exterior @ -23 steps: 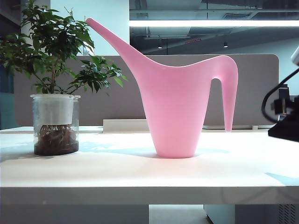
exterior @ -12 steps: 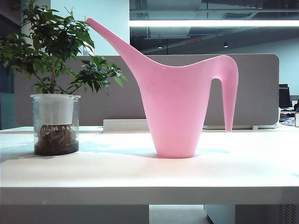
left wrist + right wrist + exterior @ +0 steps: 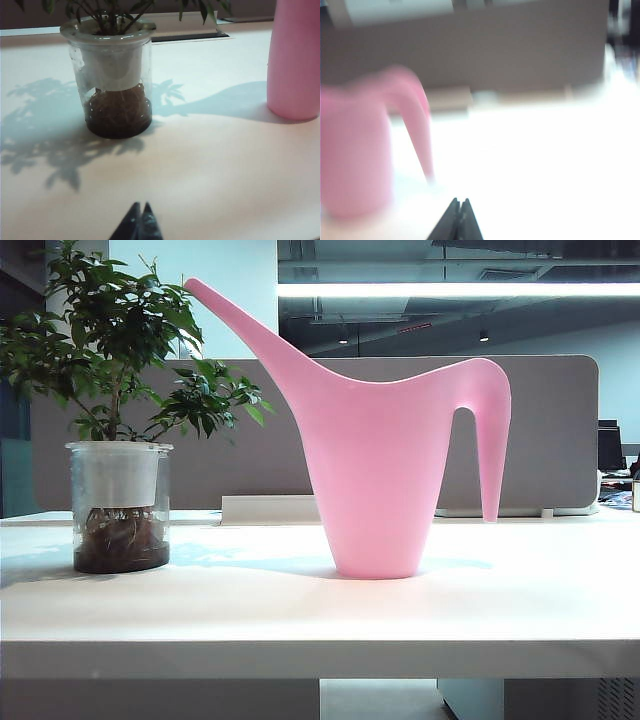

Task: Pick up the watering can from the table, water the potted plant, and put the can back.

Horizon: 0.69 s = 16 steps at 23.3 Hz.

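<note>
The pink watering can (image 3: 375, 465) stands upright in the middle of the white table (image 3: 320, 625), its long spout reaching toward the potted plant (image 3: 118, 502) at the left. Neither arm shows in the exterior view. In the left wrist view my left gripper (image 3: 140, 205) is shut and empty above bare tabletop, short of the potted plant (image 3: 115, 82), with the watering can (image 3: 295, 60) off to one side. The right wrist view is blurred: my right gripper (image 3: 459, 201) is shut and empty, some way back from the watering can (image 3: 360, 150) and its hanging handle.
A grey partition panel (image 3: 540, 430) runs behind the table, with a pale cable tray (image 3: 268, 508) along its foot. The table's thick front edge (image 3: 320, 658) faces the exterior camera. Office clutter (image 3: 612, 465) sits at the far right.
The right arm, seen at the exterior view's right edge a second ago, has drawn back out of that view. Watering can and potted plant have not moved.
</note>
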Motion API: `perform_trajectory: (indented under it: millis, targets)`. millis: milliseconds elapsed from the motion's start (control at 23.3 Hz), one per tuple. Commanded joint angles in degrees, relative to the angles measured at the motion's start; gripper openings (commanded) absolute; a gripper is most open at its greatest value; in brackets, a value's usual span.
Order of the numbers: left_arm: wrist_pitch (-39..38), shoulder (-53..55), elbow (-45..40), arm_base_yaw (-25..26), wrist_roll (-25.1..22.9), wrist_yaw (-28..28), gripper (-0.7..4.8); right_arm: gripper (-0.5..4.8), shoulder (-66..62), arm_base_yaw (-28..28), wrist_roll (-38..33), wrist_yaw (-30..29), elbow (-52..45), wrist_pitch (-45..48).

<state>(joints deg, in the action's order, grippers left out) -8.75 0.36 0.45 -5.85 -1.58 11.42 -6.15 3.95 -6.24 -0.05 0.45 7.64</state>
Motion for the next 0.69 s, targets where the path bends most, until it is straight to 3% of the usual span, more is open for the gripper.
perform_trajectory:
  millis: [43, 172, 344, 687]
  targets:
    - [0.66, 0.04, 0.07, 0.04, 0.09, 0.24, 0.03, 0.00, 1.84, -1.20, 2.34, 0.35, -0.42, -13.70]
    - [0.66, 0.04, 0.07, 0.04, 0.09, 0.24, 0.03, 0.00, 3.98, -1.20, 3.85, 0.31, -0.42, -18.45]
    - [0.66, 0.04, 0.07, 0.04, 0.07, 0.22, 0.03, 0.00, 6.10, -1.25, 7.80, 0.37, -0.42, -18.12]
    - [0.66, 0.04, 0.07, 0.04, 0.09, 0.24, 0.03, 0.00, 6.14, -1.22, 7.96, 0.24, -0.42, -18.10]
